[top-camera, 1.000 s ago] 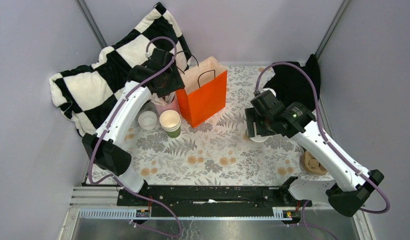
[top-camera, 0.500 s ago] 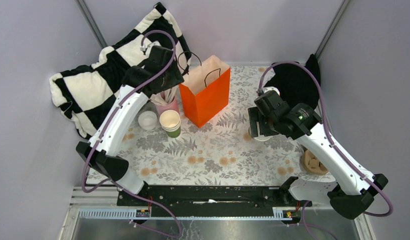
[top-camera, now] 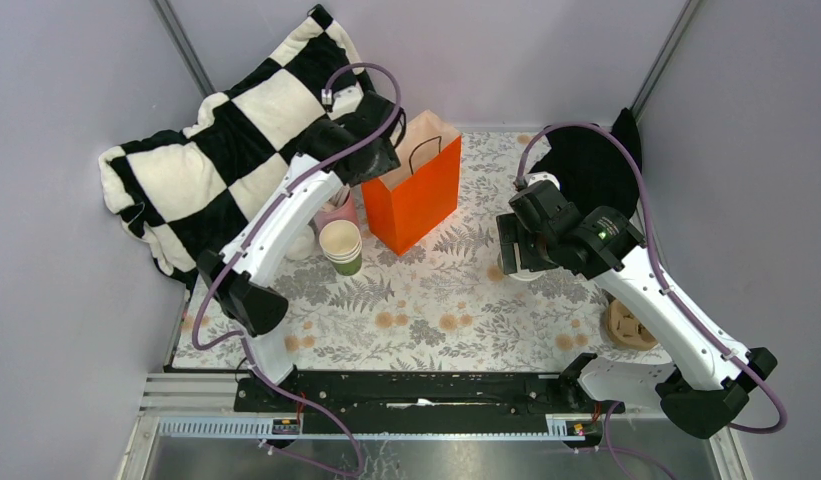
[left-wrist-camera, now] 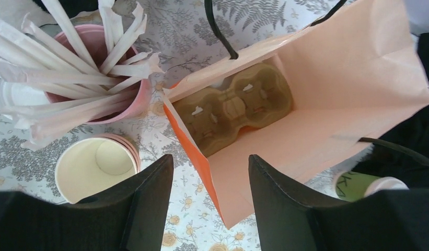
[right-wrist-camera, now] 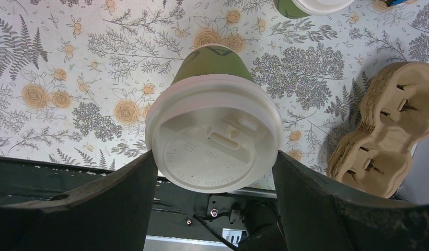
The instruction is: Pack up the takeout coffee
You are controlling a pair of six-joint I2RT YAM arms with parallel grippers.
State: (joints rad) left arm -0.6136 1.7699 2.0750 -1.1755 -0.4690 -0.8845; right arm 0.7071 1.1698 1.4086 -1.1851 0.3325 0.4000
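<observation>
A pink cup of white sticks point(left-wrist-camera: 129, 104) stands beside stacked lidless cups point(left-wrist-camera: 97, 167).

Light was bright and even from overhead; I saw only soft shadows on the floral tablecloth point(top-camera: 436, 300). Top view looked sharp. The black fingers point(left-wrist-camera: 141, 209) of the left gripper point(left-wrist-camera: 209, 162) were soft-edged, near lens. Green paper cup with white plastic lid point(right-wrist-camera: 215, 141) was crisp, evenly lit.

Left arm point(top-camera: 286, 205) and right arm point(top-camera: 654, 298): glossy white tube links w/ chunky black joint housings, and a thin purple cable point(top-camera: 366, 67) looping along ea. The right arm's black wrist block has a small green light point(top-camera: 603, 234). Both end in matte black wedge-shaped fingers point(left-wrist-camera: 144, 209), w/ bases on a black rail point(top-camera: 416, 390).
</observation>
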